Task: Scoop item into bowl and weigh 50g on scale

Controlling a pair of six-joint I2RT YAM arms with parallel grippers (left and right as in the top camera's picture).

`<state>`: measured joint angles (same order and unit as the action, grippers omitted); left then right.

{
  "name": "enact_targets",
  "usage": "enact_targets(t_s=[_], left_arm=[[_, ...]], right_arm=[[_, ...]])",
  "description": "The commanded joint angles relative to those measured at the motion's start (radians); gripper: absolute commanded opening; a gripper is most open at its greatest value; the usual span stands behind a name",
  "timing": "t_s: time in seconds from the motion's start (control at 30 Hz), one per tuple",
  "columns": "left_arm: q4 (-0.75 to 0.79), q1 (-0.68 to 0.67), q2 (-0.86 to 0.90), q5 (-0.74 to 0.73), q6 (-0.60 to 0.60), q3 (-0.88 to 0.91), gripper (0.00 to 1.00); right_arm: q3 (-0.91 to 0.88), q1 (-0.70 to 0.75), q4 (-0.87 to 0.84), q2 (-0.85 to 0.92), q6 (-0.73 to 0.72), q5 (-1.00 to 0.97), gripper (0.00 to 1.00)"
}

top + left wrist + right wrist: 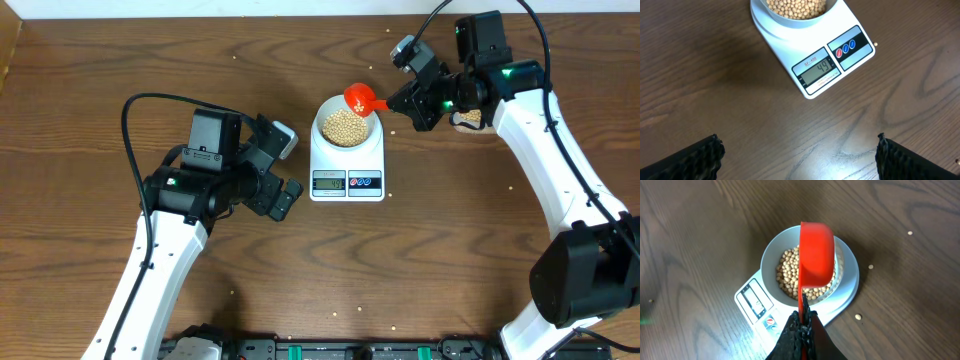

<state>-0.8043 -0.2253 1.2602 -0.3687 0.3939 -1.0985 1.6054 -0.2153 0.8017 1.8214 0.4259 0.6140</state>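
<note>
Pressed together on the handle of the red plastic scoop [816, 255], the right jaws hold it lengthwise straight ahead, cup over the small pale bowl [321, 122] of tan-yellow beans [787, 272] on the white digital scale [815, 70], toward the desk's left edge. Left jaws stand spread, empty, apart off the scale's left side; right arm is nearer.

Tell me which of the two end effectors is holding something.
The right end effector, shut on the handle of the red plastic scoop above the pale bowl of tan beans. The left end effector stands open and empty over the brown wooden table.
</note>
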Motion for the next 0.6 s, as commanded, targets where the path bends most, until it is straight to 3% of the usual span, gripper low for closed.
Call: enact_targets(t_s=[0.0, 0.57], left_arm=[[-0.002, -0.003, -0.007, -0.013, 0.013, -0.020, 0.99], [-0.002, -0.003, -0.007, -0.013, 0.013, -0.020, 0.99]], right_arm=[[0.010, 0.008, -0.001, -0.030, -0.016, 0.048, 0.01], [0.010, 0.100, -0.014, -0.030, -0.063, 0.166, 0.01]])
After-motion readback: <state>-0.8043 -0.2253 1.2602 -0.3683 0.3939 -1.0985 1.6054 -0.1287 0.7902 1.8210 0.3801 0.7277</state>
